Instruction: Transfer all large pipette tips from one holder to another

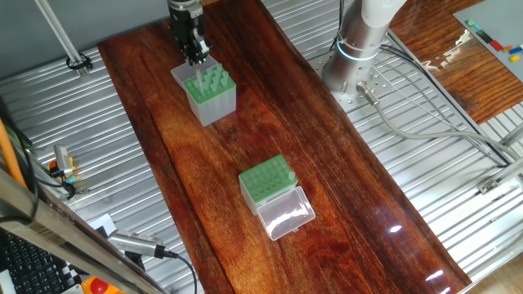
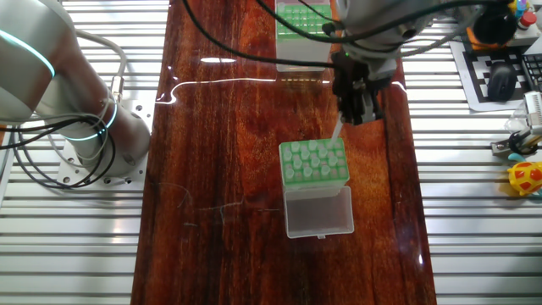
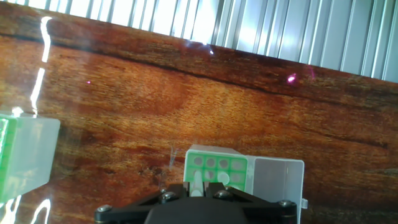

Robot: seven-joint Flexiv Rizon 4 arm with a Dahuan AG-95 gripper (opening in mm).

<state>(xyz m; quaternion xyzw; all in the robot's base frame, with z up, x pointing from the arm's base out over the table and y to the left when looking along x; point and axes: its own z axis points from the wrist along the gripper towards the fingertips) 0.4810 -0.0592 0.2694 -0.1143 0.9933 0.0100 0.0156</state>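
Note:
My gripper [image 1: 196, 57] is shut on one pale large pipette tip [image 2: 337, 127], which hangs point down below the fingers. In one fixed view the tip [image 1: 200, 77] hangs just over the green top of the taller grey-sided holder [image 1: 206, 96]. In the other fixed view the gripper [image 2: 356, 114] hangs by the far right corner of the taller holder [image 2: 315, 163]. That holder's clear lid [image 2: 319, 210] lies open, and several pale tips sit in its holes. In the hand view the tip [image 3: 196, 180] shows between the fingers of the gripper [image 3: 197, 188]. The taller holder [image 3: 216, 169] lies ahead and the shorter one [image 3: 22, 155] is at the left.
The holders stand on a dark wooden board [image 1: 327, 180] laid over ribbed metal. The robot base [image 1: 353, 57] and its cables lie beside the board. A keyboard and mouse [image 2: 500, 76] and a yellow toy [image 2: 527, 178] lie off to one side.

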